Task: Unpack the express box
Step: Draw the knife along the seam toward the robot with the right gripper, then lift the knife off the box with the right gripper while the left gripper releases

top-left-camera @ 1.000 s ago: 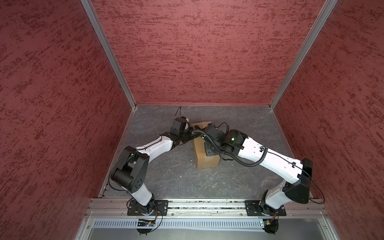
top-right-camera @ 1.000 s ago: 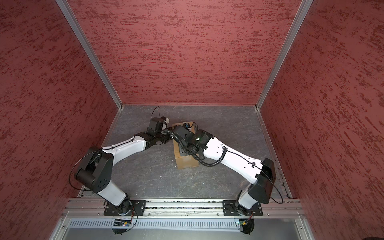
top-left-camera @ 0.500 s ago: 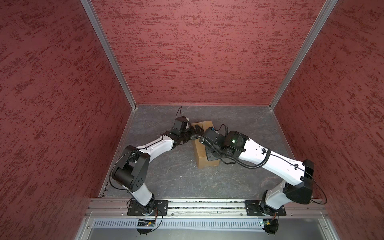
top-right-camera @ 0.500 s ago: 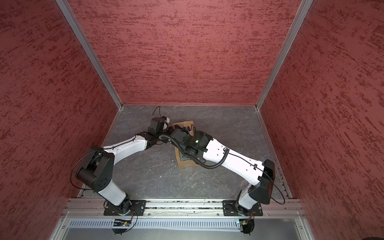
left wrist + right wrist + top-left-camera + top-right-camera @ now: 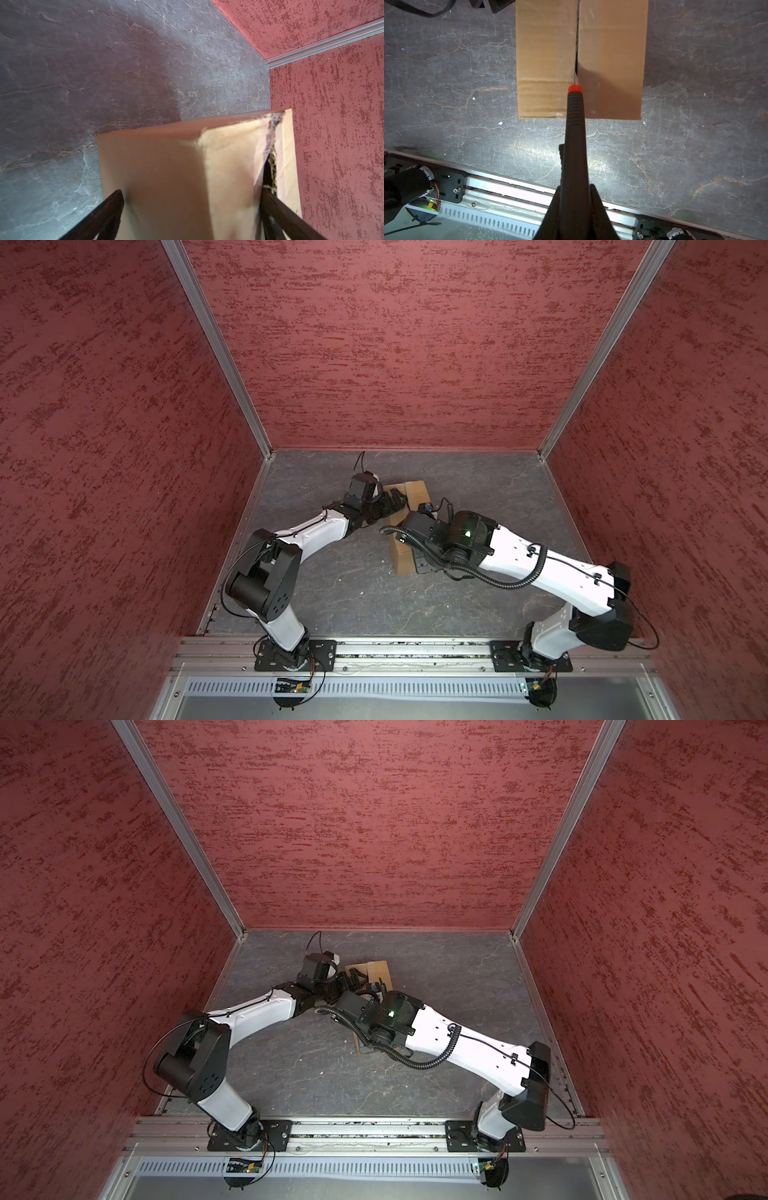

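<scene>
The box [image 5: 415, 491] lies on the grey surface [image 5: 446, 83] between the two arms, its long side running from near to far. The right jaws are clamped tight on a knife [image 5: 574, 124] with a black handle and an orange collar. Its blade [image 5: 576, 78] sits in the centre seam [image 5: 577, 31] close to the box's near end. Beyond the blade the seam shows as a dark open slit. From the blade to the near edge the flaps look joined.

The left jaws stand fully open with one finger [image 5: 108, 212] outside the box's left side and the other at the centre seam, near the far end, gripping nothing. Whether they touch the cardboard I cannot tell. At that end the seam gapes and pale shreds [image 5: 273, 166] show inside.

The step in hand looks like slitting the seam, and it seems nearly through. The next move likely calls for drawing the blade the short way to the near edge. It should run shallow to spare the contents, while the left arm steadies the box against sliding. After that the flaps can be folded back.
</scene>
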Motion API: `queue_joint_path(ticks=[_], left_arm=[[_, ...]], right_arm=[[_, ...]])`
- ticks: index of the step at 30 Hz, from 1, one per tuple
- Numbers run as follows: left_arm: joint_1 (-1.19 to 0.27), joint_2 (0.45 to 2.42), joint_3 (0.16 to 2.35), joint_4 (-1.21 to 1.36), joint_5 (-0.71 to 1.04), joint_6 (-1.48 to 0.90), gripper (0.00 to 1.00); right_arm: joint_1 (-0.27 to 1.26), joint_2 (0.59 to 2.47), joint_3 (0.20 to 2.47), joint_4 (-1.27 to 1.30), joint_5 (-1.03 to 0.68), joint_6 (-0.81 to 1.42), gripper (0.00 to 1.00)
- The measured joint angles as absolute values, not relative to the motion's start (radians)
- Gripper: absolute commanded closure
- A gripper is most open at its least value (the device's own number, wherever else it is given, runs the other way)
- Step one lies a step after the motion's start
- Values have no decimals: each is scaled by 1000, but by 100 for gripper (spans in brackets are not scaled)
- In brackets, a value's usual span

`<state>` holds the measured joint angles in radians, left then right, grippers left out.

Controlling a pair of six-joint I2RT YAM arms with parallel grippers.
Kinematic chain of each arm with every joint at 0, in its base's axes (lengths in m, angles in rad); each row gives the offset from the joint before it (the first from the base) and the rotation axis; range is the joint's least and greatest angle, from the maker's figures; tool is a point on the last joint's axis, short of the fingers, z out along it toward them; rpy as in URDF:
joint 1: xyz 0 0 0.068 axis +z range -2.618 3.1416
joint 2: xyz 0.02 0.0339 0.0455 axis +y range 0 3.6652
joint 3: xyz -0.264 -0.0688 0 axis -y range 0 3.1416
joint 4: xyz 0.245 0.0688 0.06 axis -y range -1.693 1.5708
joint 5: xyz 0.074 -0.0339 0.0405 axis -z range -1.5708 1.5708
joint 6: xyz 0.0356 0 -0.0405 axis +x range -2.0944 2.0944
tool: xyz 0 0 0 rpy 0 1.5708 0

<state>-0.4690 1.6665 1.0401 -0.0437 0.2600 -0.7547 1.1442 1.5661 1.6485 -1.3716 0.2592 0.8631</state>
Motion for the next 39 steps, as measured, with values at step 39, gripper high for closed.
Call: queue_joint_path(ticks=[39], left_arm=[[-505,1670,1063,-44,129,-767,0]], right_arm=[[1341,1432,1677,-1525,302,1042,100]])
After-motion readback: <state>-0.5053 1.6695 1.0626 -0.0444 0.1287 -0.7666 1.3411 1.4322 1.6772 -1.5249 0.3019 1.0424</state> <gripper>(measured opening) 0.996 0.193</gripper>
